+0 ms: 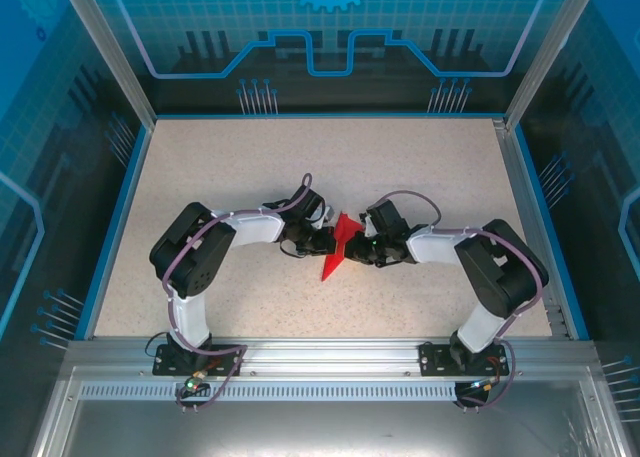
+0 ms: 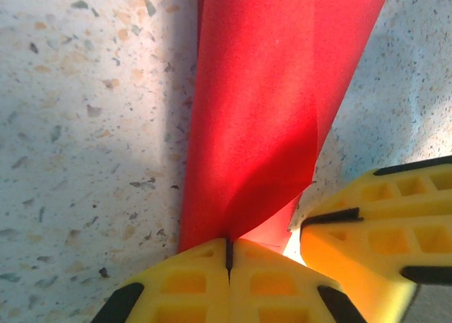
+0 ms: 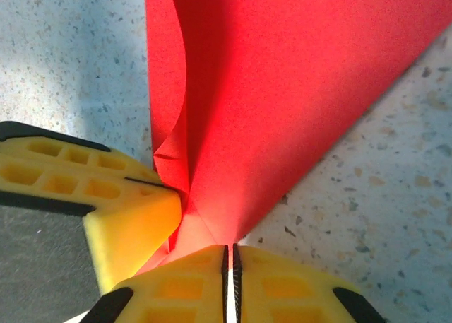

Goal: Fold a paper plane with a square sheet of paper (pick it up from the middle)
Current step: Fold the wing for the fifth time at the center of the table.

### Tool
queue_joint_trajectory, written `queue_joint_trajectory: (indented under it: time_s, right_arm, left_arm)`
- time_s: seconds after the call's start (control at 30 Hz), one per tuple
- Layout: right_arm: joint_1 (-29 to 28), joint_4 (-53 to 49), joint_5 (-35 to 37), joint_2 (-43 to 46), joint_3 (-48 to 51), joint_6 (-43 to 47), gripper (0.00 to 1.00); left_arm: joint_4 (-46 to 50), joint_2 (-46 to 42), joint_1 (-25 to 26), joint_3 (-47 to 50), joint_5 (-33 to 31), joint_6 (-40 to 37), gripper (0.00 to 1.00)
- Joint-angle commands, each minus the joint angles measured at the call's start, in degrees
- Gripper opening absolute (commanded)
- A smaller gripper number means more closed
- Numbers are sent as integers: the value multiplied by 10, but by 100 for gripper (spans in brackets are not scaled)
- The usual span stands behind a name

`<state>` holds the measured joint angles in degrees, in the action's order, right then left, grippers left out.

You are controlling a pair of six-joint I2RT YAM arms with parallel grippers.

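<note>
- Left claw (image 2: pixel 228 256) and right claw (image 3: pixel 231 259) are meeting tip to tip over the middle of the desk (image 1: pixel 200 177), with the folded red paper (image 2: pixel 261 111) sitting between them.
- From above, the paper is showing as a slim, bright red wedge, broader at its far end and narrowing to a point toward the arms' bases.
- Close up, its layers are bowing apart, one flap curling over another along a soft crease.
- Left claw is clamping fully closed, its yellow fingers pressing together on the paper's lower edge.
- Right claw's fingers are sitting almost together, a hairline of light showing between them. The paper's corner is meeting the top of that slit, and I cannot tell whether it is pinched.
- In the right wrist view, one finger of the left claw is touching the paper's folded edge.
</note>
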<state>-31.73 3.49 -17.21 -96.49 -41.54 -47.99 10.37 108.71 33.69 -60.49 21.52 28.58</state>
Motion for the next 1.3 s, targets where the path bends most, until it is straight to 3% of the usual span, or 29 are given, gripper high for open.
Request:
queue_joint_trajectory:
  time_s: [0.0, 0.5, 1.27]
  right_arm:
    - [6, -4, -13, -16, -12, 4, 13]
    - [4, -9, -16, -45, -19, 5, 10]
    - [5, 31, -34, -51, -1, -12, 10]
  left_arm:
    - [6, -10, -6, 6, 0, 4, 4]
    - [19, -45, 0, -11, 16, 15, 5]
    - [-18, 13, 19, -26, 40, 43, 5]
